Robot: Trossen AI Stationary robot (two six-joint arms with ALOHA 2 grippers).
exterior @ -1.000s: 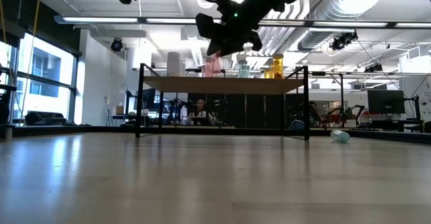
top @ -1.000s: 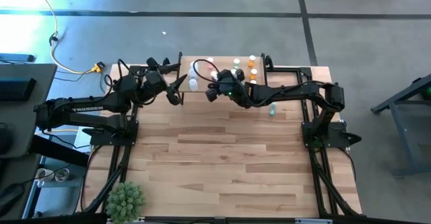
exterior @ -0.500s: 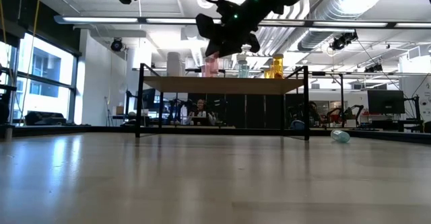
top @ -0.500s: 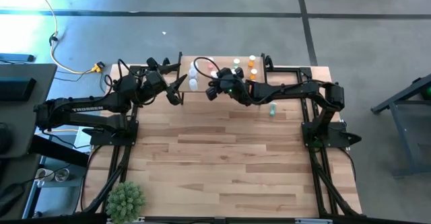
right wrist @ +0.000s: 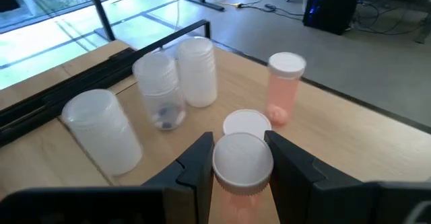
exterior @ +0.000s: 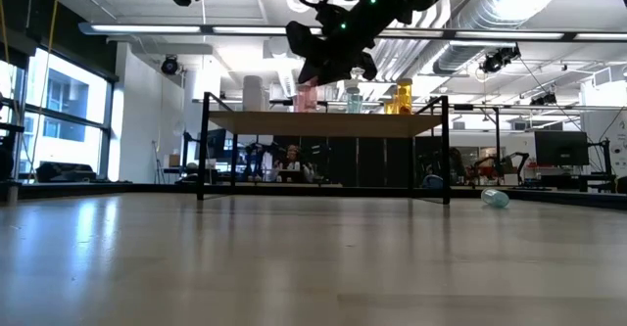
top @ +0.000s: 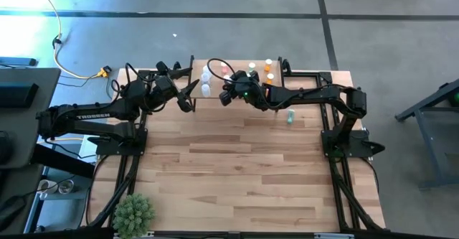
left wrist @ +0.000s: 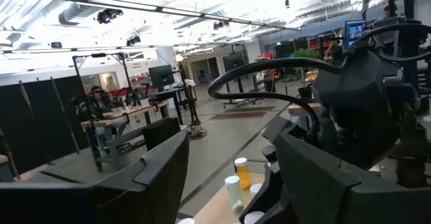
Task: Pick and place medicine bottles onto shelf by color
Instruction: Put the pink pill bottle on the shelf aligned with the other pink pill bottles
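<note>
Right tool [right wrist: 242, 158] over my small light-wood shelf on black legs [top: 237, 99], fingers clamped on a translucent pink white-capped bottle [right wrist: 241, 167], three clear bottles [right wrist: 176, 83] and another pink one [right wrist: 283, 86] just beyond, left tool [top: 188, 95] spread wide, empty, beside the shelf's left end.

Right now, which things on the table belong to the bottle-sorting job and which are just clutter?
Job:
- shelf
- clear bottles on it
- pink bottle on it
- orange bottles on it
- pink bottle in right gripper
- green bottle on the tabletop

Lying about:
- plant
- yellow cable
</note>
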